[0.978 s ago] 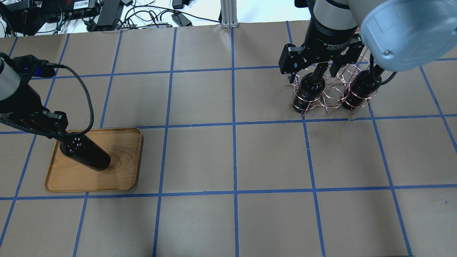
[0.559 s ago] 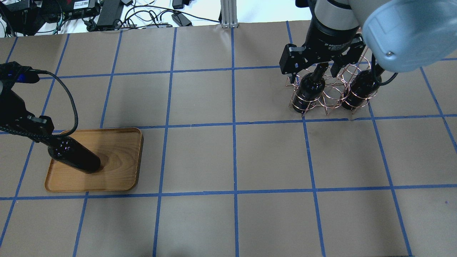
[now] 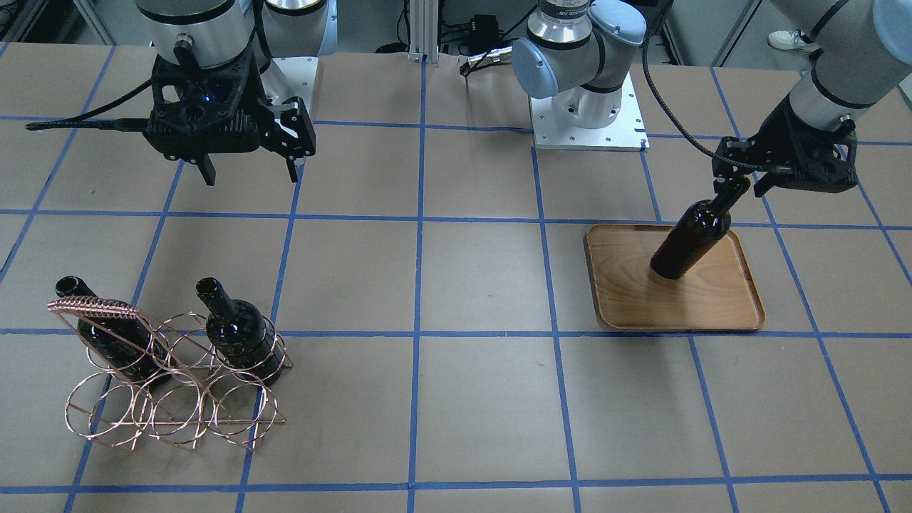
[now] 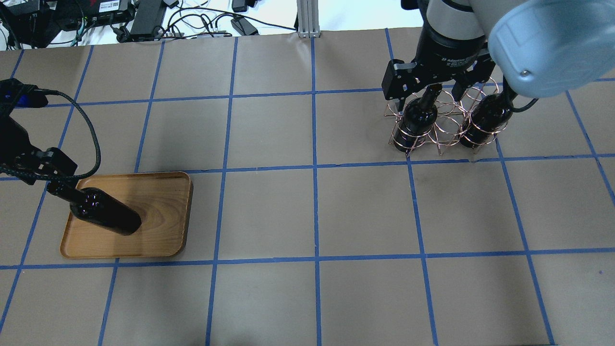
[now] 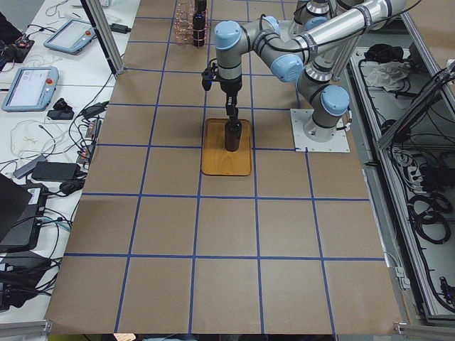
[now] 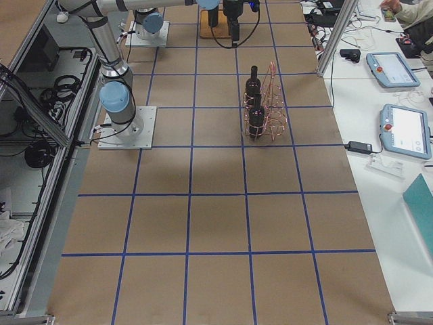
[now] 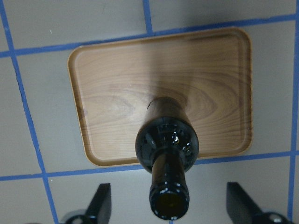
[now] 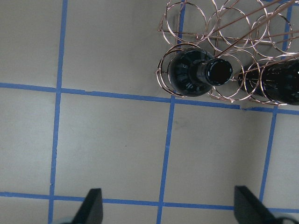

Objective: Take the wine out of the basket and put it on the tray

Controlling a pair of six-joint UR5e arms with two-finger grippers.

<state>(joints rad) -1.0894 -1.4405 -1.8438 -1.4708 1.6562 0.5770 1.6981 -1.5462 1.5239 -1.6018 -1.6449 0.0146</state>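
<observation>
Your wine (image 3: 690, 239) stands on tray (image 3: 712, 306); left claw (image 7: 168, 191) spread around its neck, not touching, fingers half cropped. Right claw (image 3: 250, 177) spread too, far from tray, arm hiding part of basket (image 4: 447, 127).

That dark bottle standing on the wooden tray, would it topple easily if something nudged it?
Probably yes: the bottle is tall on a narrow base, so a push near its neck would likely tip it. Its glossy glass looks slippery and breakable. Nothing on the tray props it.

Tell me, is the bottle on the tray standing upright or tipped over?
Upright. The wine stands on its base on the tray; the left tool is open around its neck.
</observation>
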